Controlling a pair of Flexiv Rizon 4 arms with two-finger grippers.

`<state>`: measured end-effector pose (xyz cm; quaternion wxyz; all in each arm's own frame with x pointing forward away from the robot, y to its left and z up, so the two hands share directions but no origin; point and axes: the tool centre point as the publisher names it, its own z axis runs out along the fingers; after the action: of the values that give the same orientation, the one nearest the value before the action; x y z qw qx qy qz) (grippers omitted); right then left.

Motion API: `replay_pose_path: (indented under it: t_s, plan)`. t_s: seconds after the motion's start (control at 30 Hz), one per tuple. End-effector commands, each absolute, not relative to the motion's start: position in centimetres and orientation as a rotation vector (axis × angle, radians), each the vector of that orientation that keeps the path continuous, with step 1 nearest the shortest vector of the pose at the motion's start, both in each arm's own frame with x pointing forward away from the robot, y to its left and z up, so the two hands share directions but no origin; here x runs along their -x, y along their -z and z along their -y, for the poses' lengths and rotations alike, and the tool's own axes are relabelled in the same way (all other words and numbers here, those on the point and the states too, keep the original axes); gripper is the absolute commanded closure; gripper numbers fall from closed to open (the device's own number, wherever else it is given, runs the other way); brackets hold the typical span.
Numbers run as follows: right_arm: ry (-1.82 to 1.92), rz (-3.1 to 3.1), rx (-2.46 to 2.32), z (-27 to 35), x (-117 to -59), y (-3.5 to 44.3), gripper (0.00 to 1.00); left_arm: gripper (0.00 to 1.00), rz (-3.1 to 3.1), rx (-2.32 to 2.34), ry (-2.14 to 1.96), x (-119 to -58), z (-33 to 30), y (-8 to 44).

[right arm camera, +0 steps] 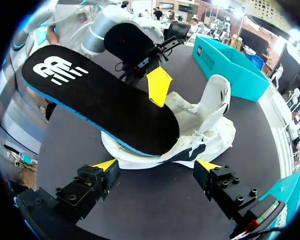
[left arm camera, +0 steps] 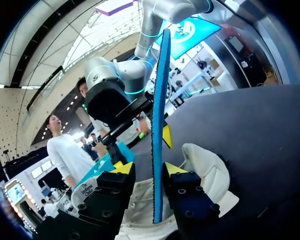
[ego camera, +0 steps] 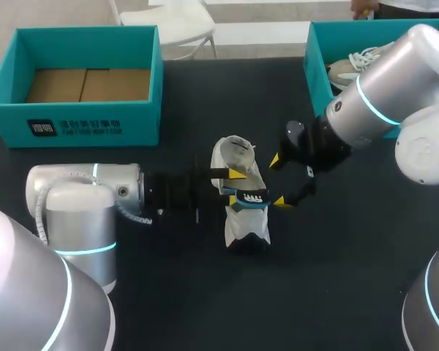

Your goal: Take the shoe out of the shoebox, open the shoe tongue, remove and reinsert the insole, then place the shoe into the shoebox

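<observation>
Left claw: clenched on the insole, one yellow tip on its black face and the other on the blue underside. The pinch is close to the end that meets the shoe.
Insole: held up off the desk and tilted, with its lower end at the opening of the shoe. How far in it goes I cannot tell. The long free end sticks out unsupported.
Shoe: white, slumped on the desk near the middle, with nothing pinning it down.
Right claw: released, fingers spread wide beside the shoe's right long side and apart from it.
Box: the empty teal one stands well apart, far left.
Risk, loose shoe: a push or pull along the insole would likely drag or tip the shoe instead of sliding the insole.
Risk, soft insole: if driven from a small pinch, it may buckle or catch at the opening.
Risk, grip: the heavy free end could swing the insole round between the tips, or slip it out.
Risk, crowding: the right claw could strike the insole or the left fingers as it closes on the shoe.
</observation>
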<state>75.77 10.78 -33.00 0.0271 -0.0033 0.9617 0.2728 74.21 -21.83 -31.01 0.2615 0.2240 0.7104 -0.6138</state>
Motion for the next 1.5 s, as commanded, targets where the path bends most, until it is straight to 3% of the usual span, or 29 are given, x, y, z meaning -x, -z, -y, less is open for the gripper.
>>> replay_pose_path:
  t_s: [0.03, 0.43, 0.47, 0.57, 1.5]
  plan:
    - [-0.841, -2.969, 0.009, -10.9, -75.7, 33.1, 0.0, 0.65, -1.931, -0.599, 1.651, -73.3, 21.1, 30.5]
    - [-0.841, -2.969, 0.009, -10.9, -75.7, 33.1, 0.0, 0.69, -1.964, -0.613, 1.659, -71.3, 21.0, 30.2]
    - [-0.841, -2.969, 0.009, -10.9, -75.7, 33.1, 0.0, 0.72, -1.967, -0.611, 1.66, -71.3, 21.0, 30.3]
    - [-0.841, -2.969, 0.009, -10.9, -75.7, 33.1, 0.0, 1.0, -1.976, -0.611, 1.66, -71.1, 21.3, 30.4]
    - [-0.841, -2.969, 0.009, -10.9, -75.7, 33.1, 0.0, 1.0, -2.03, -0.562, 1.569, -74.9, 21.0, 34.6]
